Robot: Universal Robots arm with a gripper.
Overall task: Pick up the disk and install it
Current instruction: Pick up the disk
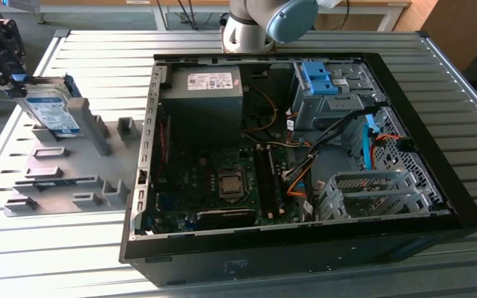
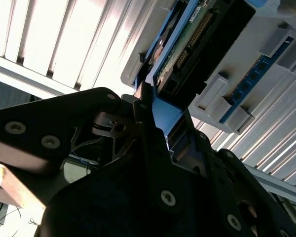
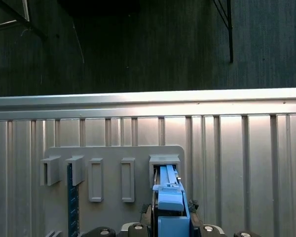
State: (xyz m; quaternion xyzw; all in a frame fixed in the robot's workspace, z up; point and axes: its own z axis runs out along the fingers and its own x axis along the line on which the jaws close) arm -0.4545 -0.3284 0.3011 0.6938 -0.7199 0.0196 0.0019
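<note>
Beside the open computer case point(image 1: 437, 155), on the exterior view's left, a grey holder plate point(image 1: 64, 180) lies on the ribbed metal table point(image 1: 305, 40). The disk point(image 1: 52, 115) stands on end in a slot of that plate, label face outward and leaning slightly. Its long axis runs up out of the slot, straight toward the gripper point(image 1: 15, 79), which sits directly over the plate at the disk's upper end. In the second wrist view the black jaws straddle the blue rail on the disk's edge and look clamped on it, one finger point(image 2: 148, 123) flush against the plastic. The disk's lower end appears seated in the plate, so I judge it is grasped but not yet lifted clear. Its destination, the case, lies right beside the plate.
</note>
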